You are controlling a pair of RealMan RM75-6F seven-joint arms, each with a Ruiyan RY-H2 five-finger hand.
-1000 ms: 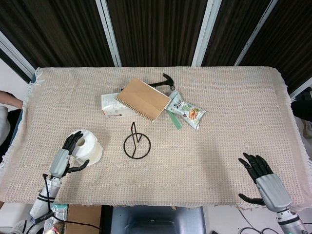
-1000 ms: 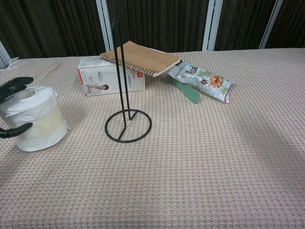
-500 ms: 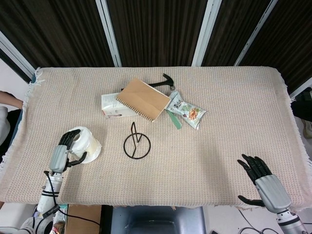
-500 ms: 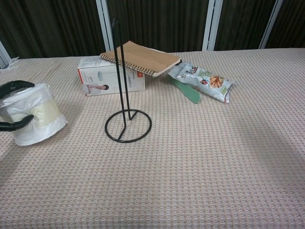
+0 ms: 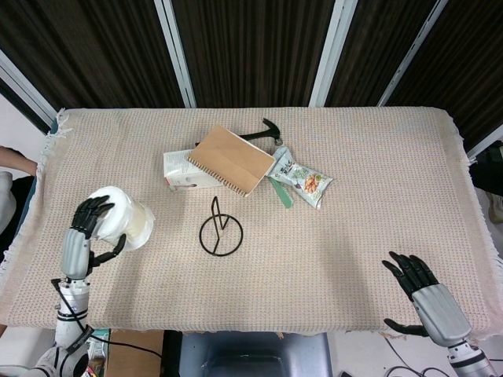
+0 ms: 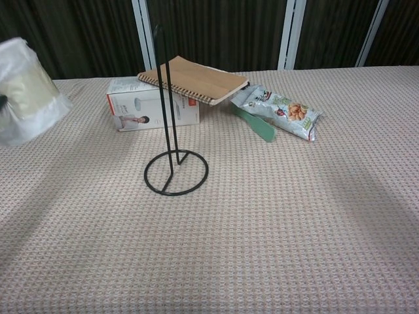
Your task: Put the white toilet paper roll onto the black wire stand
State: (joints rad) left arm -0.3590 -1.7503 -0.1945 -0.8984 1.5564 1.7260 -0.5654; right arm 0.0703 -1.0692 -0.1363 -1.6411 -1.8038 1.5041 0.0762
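The white toilet paper roll, wrapped in clear plastic, is off the table in my left hand, which grips its left side. In the chest view the roll hangs blurred at the far left, well above the cloth. The black wire stand stands upright mid-table to the right of the roll, its ring base flat on the cloth and its tall post bare. My right hand hovers over the table's near right corner with fingers spread and holds nothing.
Behind the stand a brown spiral notebook leans on a white box. A black hammer, a snack bag and a green flat tool lie just right of them. A beige woven cloth covers the table.
My left hand has closed on the roll and lifted it off the cloth, up and slightly to the left. The right hand has stayed where it was.
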